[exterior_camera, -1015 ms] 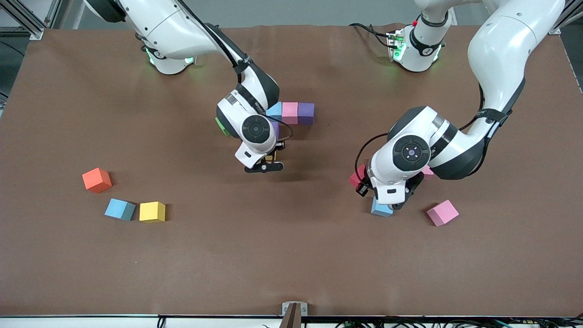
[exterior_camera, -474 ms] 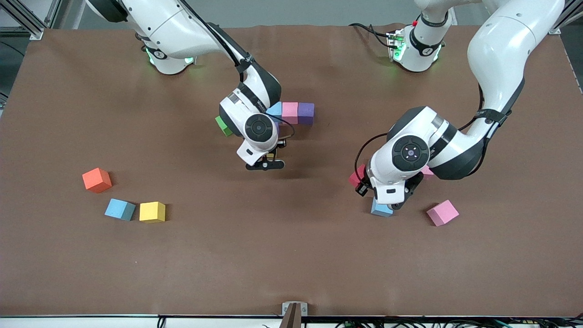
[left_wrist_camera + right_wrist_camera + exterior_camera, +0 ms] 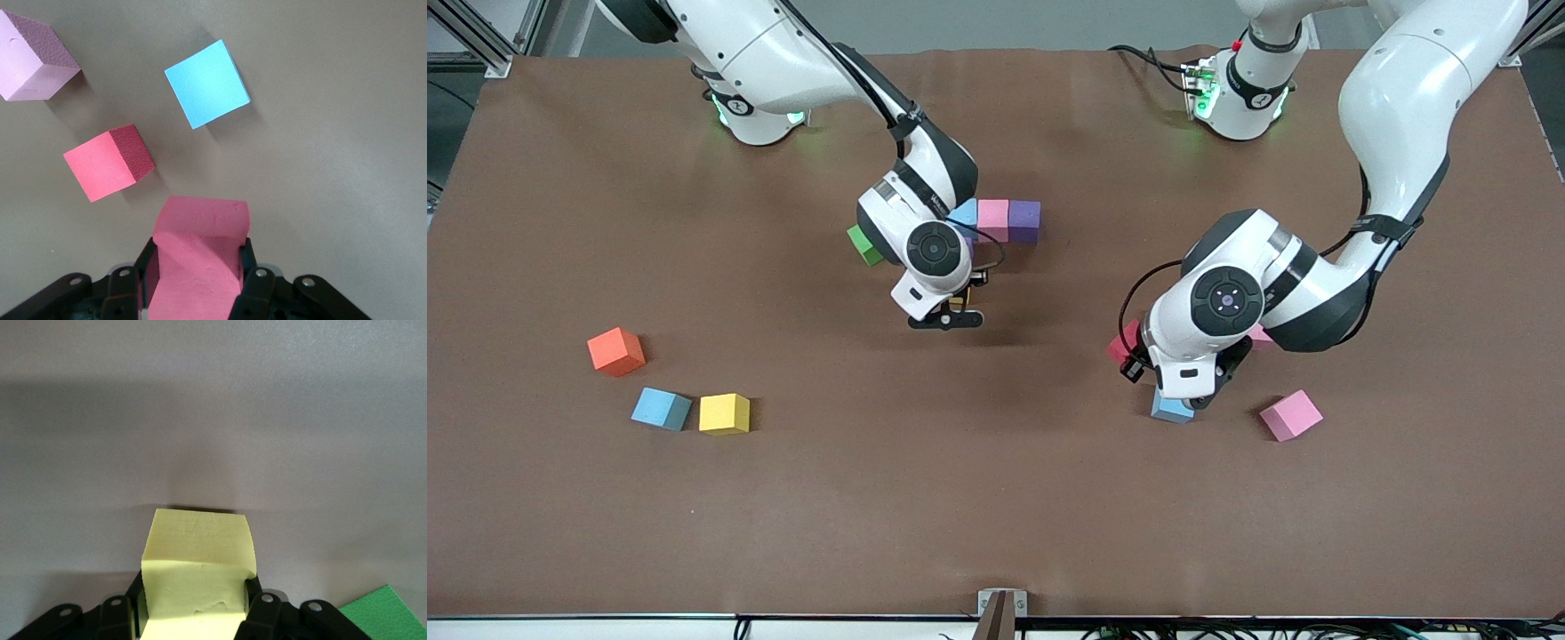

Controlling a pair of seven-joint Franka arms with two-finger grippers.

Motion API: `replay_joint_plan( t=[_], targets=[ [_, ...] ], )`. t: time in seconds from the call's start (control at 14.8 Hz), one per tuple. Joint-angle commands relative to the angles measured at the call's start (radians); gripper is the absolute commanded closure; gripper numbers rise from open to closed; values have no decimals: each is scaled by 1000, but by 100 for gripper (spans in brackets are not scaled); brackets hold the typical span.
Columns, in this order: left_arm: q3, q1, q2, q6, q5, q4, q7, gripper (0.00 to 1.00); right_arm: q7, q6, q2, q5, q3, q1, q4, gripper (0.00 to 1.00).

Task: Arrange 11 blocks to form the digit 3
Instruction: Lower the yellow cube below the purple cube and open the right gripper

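A row of blocks, light blue (image 3: 964, 213), pink (image 3: 993, 220) and purple (image 3: 1024, 220), lies mid-table. My right gripper (image 3: 947, 317) (image 3: 197, 583) hangs low over bare mat beside that row, shut on a yellow block (image 3: 197, 547). My left gripper (image 3: 1199, 398) (image 3: 199, 250) is shut on a pink block (image 3: 200, 227), above a light blue block (image 3: 1172, 409) (image 3: 207, 83) and a red one (image 3: 1125, 342) (image 3: 110, 163). Another pink block (image 3: 1291, 415) (image 3: 30, 60) lies close by. Toward the right arm's end sit a light blue block (image 3: 661, 409) and a yellow block (image 3: 724, 413).
A green cube (image 3: 863, 244) (image 3: 387, 613) rests right beside the right arm's wrist. An orange cube (image 3: 615, 350) sits near the light blue and yellow pair. The brown mat (image 3: 960, 498) stretches toward the front camera.
The right gripper has drifted a little toward the row, holding the yellow block. The left arm has barely moved.
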Motion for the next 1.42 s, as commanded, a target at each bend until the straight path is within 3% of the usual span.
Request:
replay_joint_plan(
  t=[0.0, 1.35],
  targets=[
    [0, -3, -1, -15, -17, 6, 16, 56, 22, 2, -8, 22, -3, 14, -15, 73],
    [0, 1, -8, -25, -17, 2, 21, 56, -2, 5, -5, 21, -3, 23, -12, 73]
  ],
)
